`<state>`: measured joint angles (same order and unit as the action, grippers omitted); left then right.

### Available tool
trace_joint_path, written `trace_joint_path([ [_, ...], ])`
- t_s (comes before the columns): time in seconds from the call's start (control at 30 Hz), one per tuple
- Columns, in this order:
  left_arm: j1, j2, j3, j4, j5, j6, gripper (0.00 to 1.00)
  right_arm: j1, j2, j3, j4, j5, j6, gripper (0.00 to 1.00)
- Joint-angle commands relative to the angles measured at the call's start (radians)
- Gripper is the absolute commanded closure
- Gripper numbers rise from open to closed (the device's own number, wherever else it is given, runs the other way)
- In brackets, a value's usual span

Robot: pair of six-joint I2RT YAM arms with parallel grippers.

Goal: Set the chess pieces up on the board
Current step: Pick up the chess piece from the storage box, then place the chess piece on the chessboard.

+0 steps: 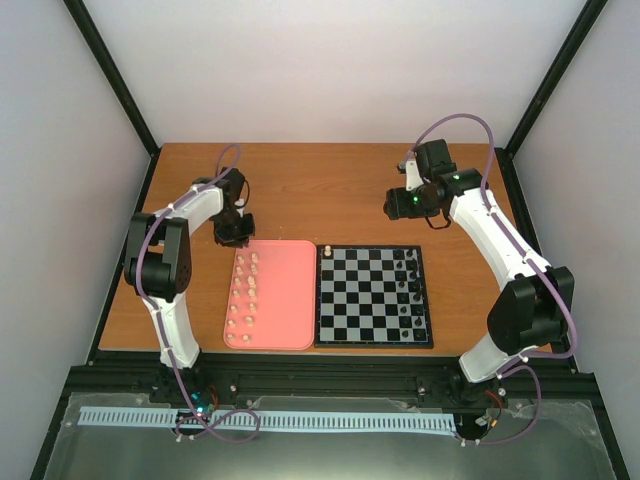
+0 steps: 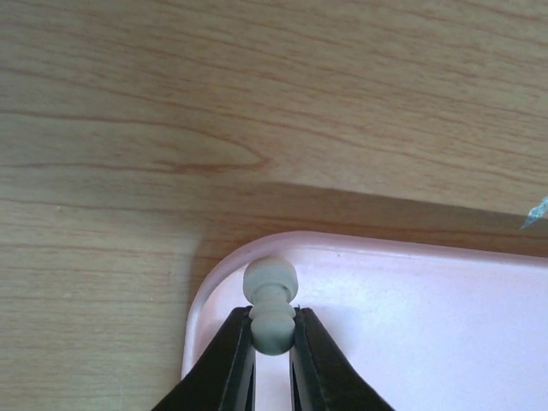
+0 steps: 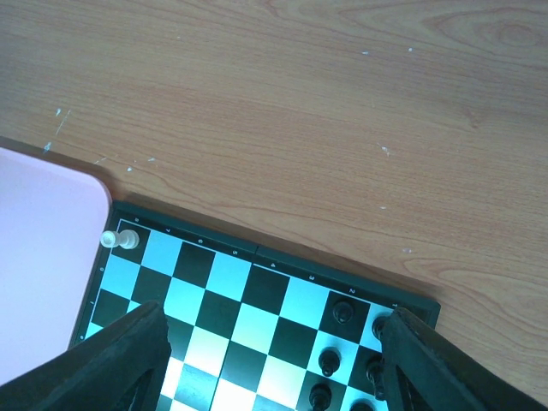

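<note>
My left gripper is shut on a cream-white chess piece, whose round end sticks out past the fingertips. It hangs over the far left corner of the pink tray. In the top view the left gripper is at that tray corner, and several more white chess pieces stand in two columns on the tray's left side. One white piece stands on the board's far left corner square. My right gripper hovers open over the board's far edge, holding nothing.
Black pieces fill the board's two right-hand columns. The pink tray lies flush against the board's left side. Bare wooden table stretches behind both. Black frame posts stand at the table's sides.
</note>
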<state>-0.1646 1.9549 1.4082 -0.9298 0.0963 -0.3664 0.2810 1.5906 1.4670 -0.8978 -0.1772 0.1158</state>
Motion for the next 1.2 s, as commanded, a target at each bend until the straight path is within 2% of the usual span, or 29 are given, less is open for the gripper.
trace_joint_path([
  [0.0,-0.033,-0.024,0.063,-0.065,-0.006,0.013,0.99,-0.01,0.015,0.017,-0.001,-0.012,-0.013,0.32],
  [0.13,-0.113,-0.062,0.125,-0.138,0.025,0.014,0.99,-0.008,0.016,0.017,0.001,-0.009,-0.013,0.32],
  [0.27,-0.228,-0.029,0.244,-0.194,0.053,0.004,0.99,-0.01,0.017,0.02,-0.001,0.007,-0.013,0.32],
  [0.57,-0.376,0.185,0.607,-0.278,0.094,0.003,0.99,-0.022,0.008,0.016,0.001,0.018,-0.005,0.32],
  [0.77,-0.46,0.314,0.757,-0.337,0.113,0.058,0.99,-0.027,0.004,0.014,0.002,0.016,-0.006,0.32],
  [1.0,-0.517,0.384,0.823,-0.331,0.12,0.09,0.99,-0.03,-0.001,0.011,0.002,0.015,-0.005,0.32],
  [1.17,-0.525,0.391,0.802,-0.336,0.117,0.105,0.99,-0.032,-0.004,0.004,0.003,0.014,-0.005,0.32],
])
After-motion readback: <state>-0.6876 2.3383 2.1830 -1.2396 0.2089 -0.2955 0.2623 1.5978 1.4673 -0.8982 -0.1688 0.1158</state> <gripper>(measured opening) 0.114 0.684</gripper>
